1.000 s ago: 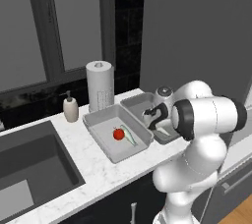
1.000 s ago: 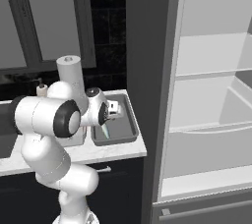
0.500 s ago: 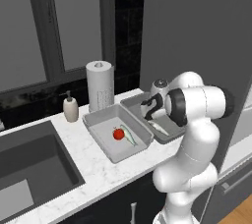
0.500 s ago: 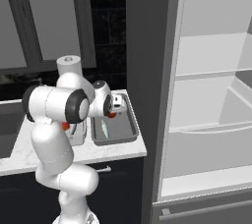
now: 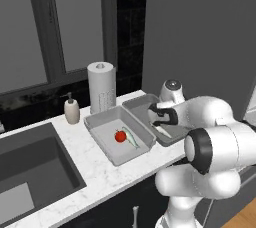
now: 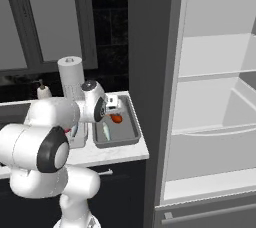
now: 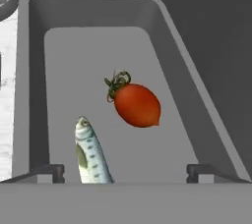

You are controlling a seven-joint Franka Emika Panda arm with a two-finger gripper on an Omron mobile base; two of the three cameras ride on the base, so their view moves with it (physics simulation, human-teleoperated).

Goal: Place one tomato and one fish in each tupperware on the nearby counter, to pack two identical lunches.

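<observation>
You are looking down the hand camera at a gripper (image 7: 125, 171) that is standing wide open, its two dark finger tips (image 7: 51, 171) sitting far apart at 7 and 5 o'clock with nothing between them. Just beyond the tips, a silvery striped fish (image 7: 92, 154) is lying on the floor of the right-hand tupperware (image 7: 197, 95), running from about 6 o'clock up toward the centre. At about 1 o'clock from the fish's head, a red tomato (image 7: 136, 103) with a green stem is showing close by but apart from it; you cannot tell whether it is resting on the tray floor or is just above it. In the right base view the same tomato (image 6: 116, 118) is appearing right at the gripper (image 6: 113, 109), over that tray (image 6: 131, 133), with the fish (image 6: 106, 131) lying nearer the front rim. In the left base view you are seeing the arm's wrist reaching over this tray (image 5: 135, 105) on the white marble counter (image 5: 95, 172). Touching it at its 9 o'clock side, the other tupperware (image 5: 100, 124) is holding its own tomato (image 5: 120, 136) and fish (image 5: 131, 139) side by side. Farther back, at 11 o'clock from that tray, a paper towel roll (image 5: 101, 87) is standing upright, with a soap dispenser (image 5: 72, 110) to its 9 o'clock, and the dark sink (image 5: 30, 169) is lying at the far left
</observation>
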